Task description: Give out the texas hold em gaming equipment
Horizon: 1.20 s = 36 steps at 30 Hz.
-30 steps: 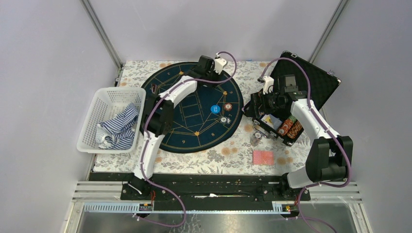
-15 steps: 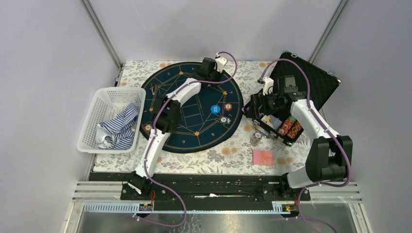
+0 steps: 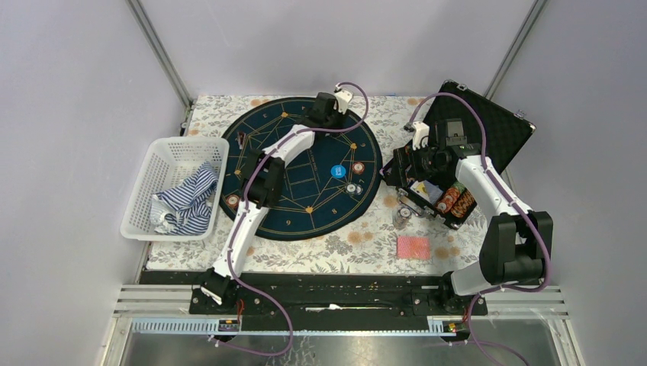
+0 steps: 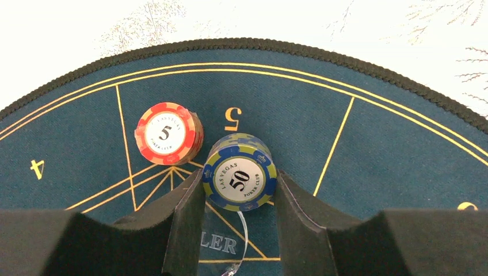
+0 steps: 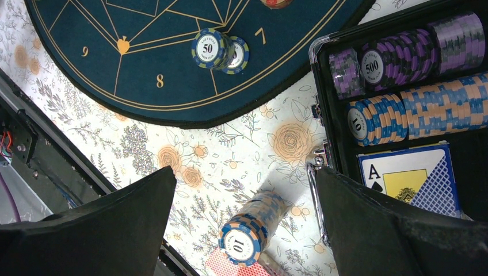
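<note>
Stack of blue-green striped "50" poker chips (image 4: pixel 239 172) stands on round dark-blue felt mat (image 4: pixel 357 92) at gold seat mark 5, beside red "5" chip stack (image 4: pixel 167 133). Left gripper (image 4: pixel 239 183) pinches it, likely setting down that seat's share. Right gripper (image 5: pixel 244 172) is spread wide over blue-orange "10" chip stack (image 5: pixel 253 227), probably next pick.

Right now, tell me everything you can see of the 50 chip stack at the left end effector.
The 50 chip stack is a short pile of round poker chips with blue edges and olive-yellow stripes. Its white centre label reads LAS VEGAS 50 POKER CLUB. It looks like clay or plastic. It stands level, face up, pinched at both sides by the left end effector, over the dark-blue mat by the gold numeral 5. The red 5 chip stack sits close beside it; contact cannot be told.
</note>
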Available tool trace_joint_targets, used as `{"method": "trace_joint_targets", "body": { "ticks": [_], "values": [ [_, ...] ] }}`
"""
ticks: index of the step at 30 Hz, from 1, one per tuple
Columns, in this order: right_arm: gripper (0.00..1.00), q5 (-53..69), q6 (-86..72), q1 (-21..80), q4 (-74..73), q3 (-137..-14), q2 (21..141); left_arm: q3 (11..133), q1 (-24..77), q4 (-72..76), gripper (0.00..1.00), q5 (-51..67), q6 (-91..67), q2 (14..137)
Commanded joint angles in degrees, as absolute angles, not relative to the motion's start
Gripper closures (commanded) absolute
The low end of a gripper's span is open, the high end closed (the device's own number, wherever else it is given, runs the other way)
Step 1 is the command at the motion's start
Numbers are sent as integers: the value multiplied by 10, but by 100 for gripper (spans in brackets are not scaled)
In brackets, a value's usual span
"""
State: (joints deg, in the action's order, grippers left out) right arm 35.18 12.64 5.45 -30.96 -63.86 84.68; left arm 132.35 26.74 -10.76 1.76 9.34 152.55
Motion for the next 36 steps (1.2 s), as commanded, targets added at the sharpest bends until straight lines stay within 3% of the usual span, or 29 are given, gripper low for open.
{"method": "trace_joint_targets", "body": {
  "ticks": [1, 9, 14, 18, 24, 36],
  "values": [
    [0, 363, 133, 51, -307, -640, 854, 1362, 266, -64, 57, 10, 89, 1527],
    [0, 362, 131, 51, -306, -641, 856, 1361, 267, -63, 33, 11, 84, 1499],
    [0, 363, 129, 51, -305, -642, 854, 1343, 267, -76, 25, 15, 76, 1451],
    [0, 360, 132, 51, -304, -642, 850, 1296, 267, -118, 20, 46, 62, 1378],
    [0, 359, 131, 51, -302, -641, 832, 1155, 266, -203, 2, 90, 70, 1217],
    [0, 337, 166, 51, -373, -675, 777, 852, 223, -318, 1, 184, 91, 944]
  ]
}}
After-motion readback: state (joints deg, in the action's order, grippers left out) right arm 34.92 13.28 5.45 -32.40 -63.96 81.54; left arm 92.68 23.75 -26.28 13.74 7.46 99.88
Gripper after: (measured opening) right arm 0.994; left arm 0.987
